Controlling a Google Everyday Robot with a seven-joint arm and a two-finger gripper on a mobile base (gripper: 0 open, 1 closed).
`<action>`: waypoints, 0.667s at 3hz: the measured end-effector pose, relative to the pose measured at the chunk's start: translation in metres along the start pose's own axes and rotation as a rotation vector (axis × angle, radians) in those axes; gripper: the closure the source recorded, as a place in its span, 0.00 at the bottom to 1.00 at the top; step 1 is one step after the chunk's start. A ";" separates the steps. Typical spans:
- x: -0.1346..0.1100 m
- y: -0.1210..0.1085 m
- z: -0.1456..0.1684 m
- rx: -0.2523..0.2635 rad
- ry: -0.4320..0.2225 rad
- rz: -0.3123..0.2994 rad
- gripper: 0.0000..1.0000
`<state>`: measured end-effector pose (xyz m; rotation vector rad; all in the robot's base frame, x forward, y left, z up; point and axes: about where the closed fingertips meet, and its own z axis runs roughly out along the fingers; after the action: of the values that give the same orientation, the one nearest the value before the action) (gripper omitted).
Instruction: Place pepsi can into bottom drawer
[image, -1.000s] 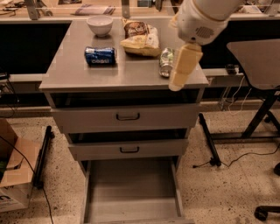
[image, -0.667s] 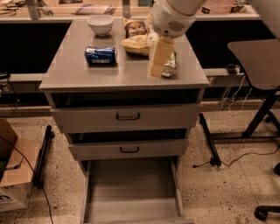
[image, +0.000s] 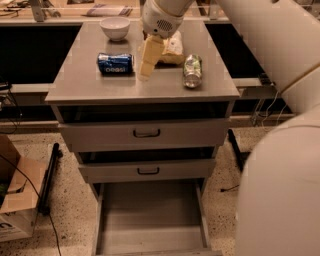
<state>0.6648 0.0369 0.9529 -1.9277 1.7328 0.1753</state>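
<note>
The blue pepsi can (image: 115, 64) lies on its side on the left part of the grey cabinet top (image: 90, 87). My gripper (image: 146, 74) hangs over the cabinet top just to the right of the can, apart from it, its cream fingers (image: 150, 56) pointing down. The bottom drawer (image: 150, 220) is pulled out at floor level, and I see nothing in it. The two upper drawers with black handles (image: 146, 133) are pushed in.
A silver-green can (image: 192, 71) lies on the right of the top. A white bowl (image: 115, 27) stands at the back left, a chip bag (image: 170, 50) behind the gripper. A cardboard box (image: 17, 200) sits on the floor at left. My arm (image: 280, 125) fills the right side.
My gripper has moved left across the cabinet top, from over the silver-green can toward the pepsi can. The cans and drawers have not moved.
</note>
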 end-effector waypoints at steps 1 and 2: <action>-0.002 -0.007 0.004 0.003 -0.011 0.003 0.00; -0.003 -0.011 0.017 0.004 -0.036 0.012 0.00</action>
<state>0.6789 0.0476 0.9433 -1.9001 1.7206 0.2099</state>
